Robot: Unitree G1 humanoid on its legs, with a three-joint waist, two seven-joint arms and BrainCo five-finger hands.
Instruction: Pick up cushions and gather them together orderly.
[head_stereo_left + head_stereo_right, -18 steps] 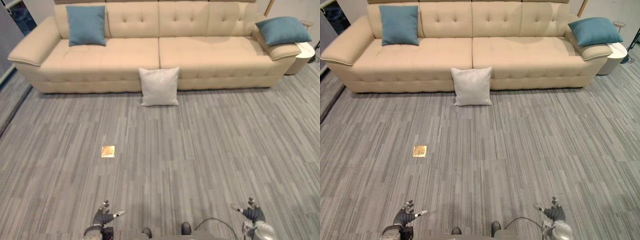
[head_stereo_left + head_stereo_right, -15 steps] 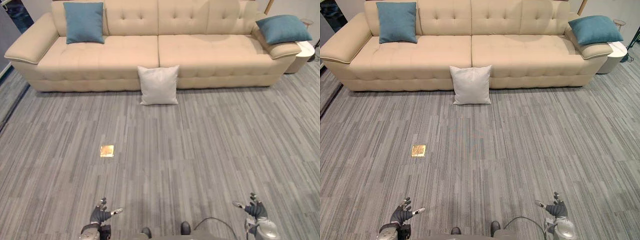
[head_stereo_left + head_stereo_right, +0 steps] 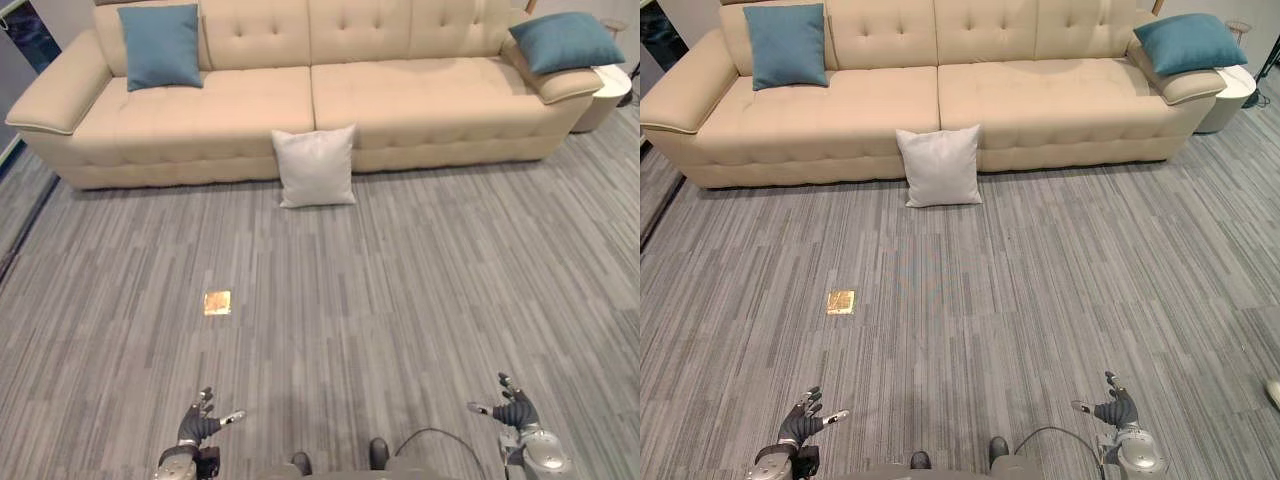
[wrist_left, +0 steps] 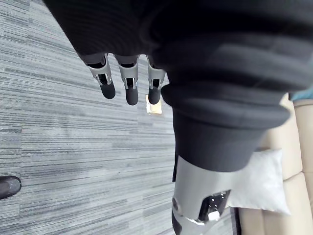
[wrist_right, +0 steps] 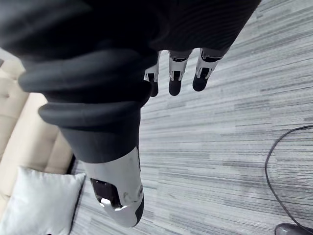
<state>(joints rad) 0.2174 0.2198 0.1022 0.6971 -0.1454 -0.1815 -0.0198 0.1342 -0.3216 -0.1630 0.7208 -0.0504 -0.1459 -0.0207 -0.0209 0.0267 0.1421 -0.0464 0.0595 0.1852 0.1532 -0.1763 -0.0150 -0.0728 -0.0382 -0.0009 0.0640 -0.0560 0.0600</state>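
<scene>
A white cushion (image 3: 315, 167) stands on the grey floor, leaning against the front of the beige sofa (image 3: 400, 100). One teal cushion (image 3: 160, 46) rests upright against the sofa's back at its left end. Another teal cushion (image 3: 565, 41) lies on the right armrest. My left hand (image 3: 200, 425) and right hand (image 3: 512, 412) hang low at the near edge, far from every cushion. Both are open and hold nothing. In the wrist views the left hand's fingers (image 4: 128, 85) and the right hand's fingers (image 5: 176, 78) hang relaxed over the floor, with the white cushion (image 4: 259, 181) beyond.
A small gold plate (image 3: 217, 302) is set in the floor between me and the sofa, to the left. A round white side table (image 3: 1232, 95) stands at the sofa's right end. Wide grey carpet lies between me and the sofa.
The whole picture has shifted a little, so the camera has moved. The cushions lie where they were. Both hands stay open and low.
</scene>
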